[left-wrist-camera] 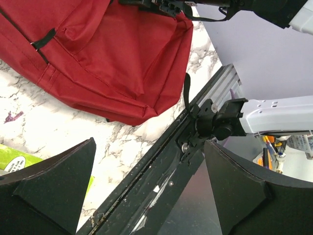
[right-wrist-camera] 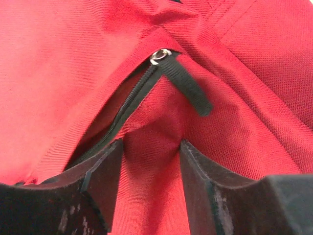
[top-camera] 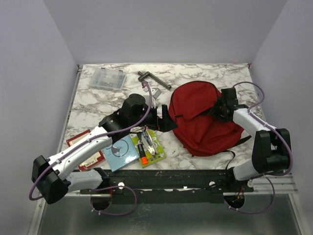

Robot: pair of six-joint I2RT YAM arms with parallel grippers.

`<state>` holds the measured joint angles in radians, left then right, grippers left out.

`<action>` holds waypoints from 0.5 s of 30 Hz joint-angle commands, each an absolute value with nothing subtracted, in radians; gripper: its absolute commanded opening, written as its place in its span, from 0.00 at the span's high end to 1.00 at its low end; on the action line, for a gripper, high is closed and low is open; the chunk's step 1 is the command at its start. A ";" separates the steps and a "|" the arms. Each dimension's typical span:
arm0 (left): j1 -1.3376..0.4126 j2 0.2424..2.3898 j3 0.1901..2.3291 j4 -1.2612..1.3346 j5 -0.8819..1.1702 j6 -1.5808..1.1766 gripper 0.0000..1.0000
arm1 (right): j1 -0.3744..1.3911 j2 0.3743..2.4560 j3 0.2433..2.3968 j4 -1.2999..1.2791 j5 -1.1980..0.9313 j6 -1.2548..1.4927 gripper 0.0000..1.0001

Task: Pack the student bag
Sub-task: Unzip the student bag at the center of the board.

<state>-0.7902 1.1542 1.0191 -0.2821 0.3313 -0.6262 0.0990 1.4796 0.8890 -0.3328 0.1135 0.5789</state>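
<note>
The student bag (top-camera: 203, 120), a big red backpack, lies on the right half of the marble table. In the left wrist view its red body (left-wrist-camera: 112, 54) fills the upper left. My right gripper (top-camera: 218, 111) sits on the bag's upper right side. In the right wrist view this gripper (right-wrist-camera: 151, 143) is closing on a raised fold of red fabric just below the dark zipper (right-wrist-camera: 127, 110), with the zip's black pull tab (right-wrist-camera: 188, 88) above it. My left gripper (top-camera: 165, 117) hovers just left of the bag. It is open (left-wrist-camera: 149, 142) with nothing between its fingers.
A clear plastic box (top-camera: 107, 78) and a dark L-shaped tool (top-camera: 152, 80) lie at the back. A blue booklet (top-camera: 122, 152), a green card pack with an orange marker (top-camera: 146, 147) and a red-edged item (top-camera: 83, 147) lie near the front left. The black front rail (left-wrist-camera: 161, 166) runs below the left gripper.
</note>
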 commanded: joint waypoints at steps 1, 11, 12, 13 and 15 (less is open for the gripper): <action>-0.796 1.167 1.011 -0.283 0.322 -0.601 0.06 | 0.102 1.506 0.917 -0.292 0.148 0.496 0.58; -0.793 1.236 1.026 -0.269 0.329 -0.648 0.06 | 0.102 1.512 1.034 -0.345 0.216 0.294 0.99; -0.792 1.250 1.031 -0.266 0.337 -0.661 0.06 | 0.102 1.514 1.043 -0.348 0.233 0.275 0.99; -0.793 1.261 1.036 -0.259 0.347 -0.672 0.06 | 0.102 1.516 1.048 -0.347 0.246 0.259 0.99; -0.793 1.287 1.044 -0.242 0.367 -0.699 0.06 | 0.103 1.516 1.055 -0.343 0.270 0.244 0.99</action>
